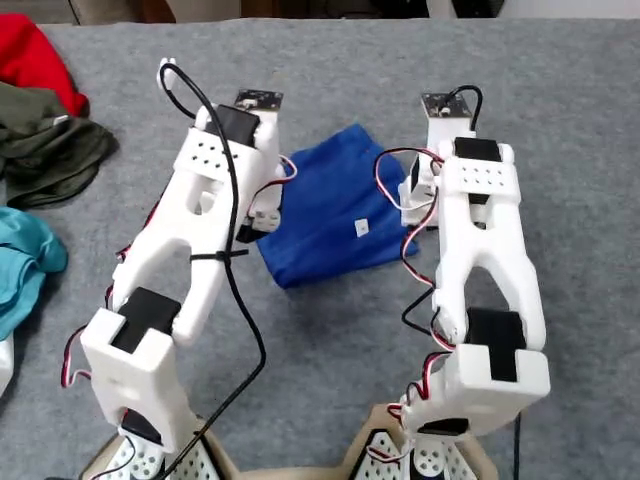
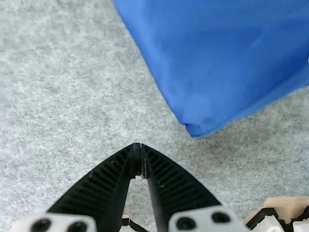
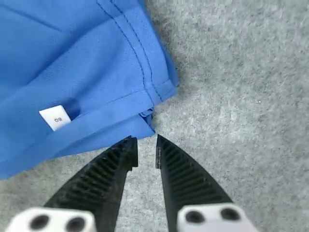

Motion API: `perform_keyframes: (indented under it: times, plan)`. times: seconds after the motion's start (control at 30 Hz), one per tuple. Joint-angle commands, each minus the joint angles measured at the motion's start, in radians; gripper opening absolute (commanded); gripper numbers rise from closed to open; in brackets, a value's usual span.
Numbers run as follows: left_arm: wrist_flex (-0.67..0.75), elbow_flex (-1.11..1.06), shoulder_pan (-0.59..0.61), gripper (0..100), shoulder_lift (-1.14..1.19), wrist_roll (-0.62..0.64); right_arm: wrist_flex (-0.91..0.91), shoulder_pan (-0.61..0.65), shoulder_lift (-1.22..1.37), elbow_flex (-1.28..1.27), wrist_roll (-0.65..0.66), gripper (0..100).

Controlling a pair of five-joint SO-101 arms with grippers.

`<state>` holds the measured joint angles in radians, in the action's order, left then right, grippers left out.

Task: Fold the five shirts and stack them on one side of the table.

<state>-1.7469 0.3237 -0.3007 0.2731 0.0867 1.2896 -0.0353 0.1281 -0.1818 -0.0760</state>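
My left gripper is clenched on nothing, just off the folded blue shirt. My right gripper stands slightly parted at the shirt's hem. From that shirt, the red shirt, olive shirt and teal shirt lie crumpled between nine and eleven o'clock.

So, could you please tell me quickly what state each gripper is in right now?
Left gripper: closed, holding nothing.
Right gripper: slightly open, holding nothing.
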Motion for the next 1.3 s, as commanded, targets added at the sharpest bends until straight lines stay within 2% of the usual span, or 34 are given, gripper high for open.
perform_keyframes:
  times: [0.0, 0.2, 0.37, 0.5, 0.63, 0.87, 0.97, 1.13, 1.27]
  plan:
    - [0.018, 0.008, 0.0, 2, -0.059, 0.005, 0.009, -0.013, -0.07, 0.01, -0.012, 9.2]
    - [0.023, 0.009, 0.026, 2, -0.059, -0.002, 0.012, -0.012, -0.173, -0.028, -0.012, 9.2]
    - [0.023, 0.009, 0.017, 2, -0.068, -0.052, 0.121, -0.012, -0.308, -0.027, -0.008, 9.2]
    - [0.028, -0.015, -0.028, 2, -0.159, -0.081, 0.227, -0.015, -0.423, -0.031, -0.006, 9.1]
    - [0.107, -0.109, -0.064, 2, -0.283, -0.112, 0.267, -0.007, -0.487, -0.041, -0.031, 9.1]
    - [0.279, -0.489, 0.017, 2, -0.522, -0.172, 0.258, 0.108, -0.49, -0.208, -0.431, 9.4]
    - [0.381, -0.672, 0.021, 2, -0.656, -0.18, 0.192, 0.139, -0.472, -0.274, -0.575, 9.4]
    - [0.466, -0.87, 0.048, 2, -0.897, -0.186, 0.087, 0.163, -0.41, -0.309, -0.689, 10.9]
    - [0.482, -0.965, 0.058, 2, -1.007, -0.186, 0.034, 0.165, -0.369, -0.314, -0.738, 25.2]
